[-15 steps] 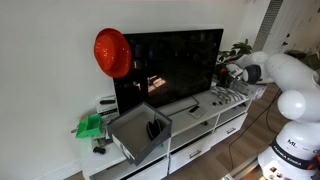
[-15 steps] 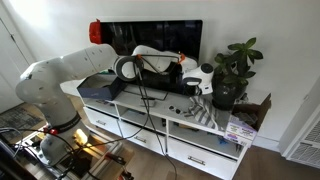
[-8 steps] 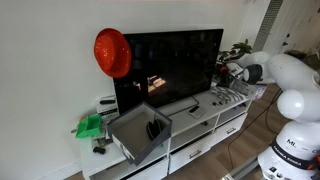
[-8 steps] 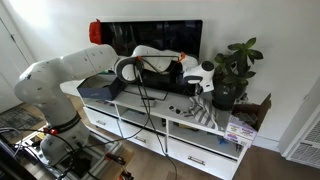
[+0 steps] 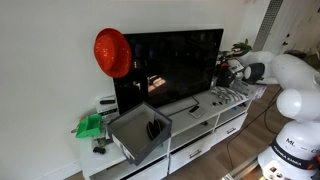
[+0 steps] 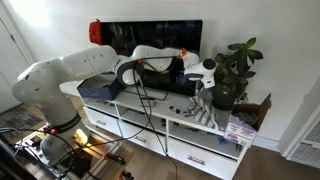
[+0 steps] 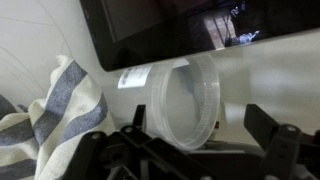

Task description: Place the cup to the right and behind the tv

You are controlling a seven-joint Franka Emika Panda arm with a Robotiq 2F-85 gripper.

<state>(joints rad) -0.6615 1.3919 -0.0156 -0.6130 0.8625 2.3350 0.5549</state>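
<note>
cup point(image 7: 185, 105) between gripper point(image 7: 185, 138) fingers, long axis upright, mouth up, under tv point(image 7: 170, 25) corner; not gripped.

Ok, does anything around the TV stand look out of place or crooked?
Two things. A red round thing hangs on the tv at its upper corner and covers part of the screen. The grey box at one end of the white stand also sits tilted rather than flat.

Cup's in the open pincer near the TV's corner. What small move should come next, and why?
Probably grip the cup, then ease it back past the corner of the tv toward the wall. In the wrist view the pincer is open around it by the screen's lower corner, not yet behind it.
</note>
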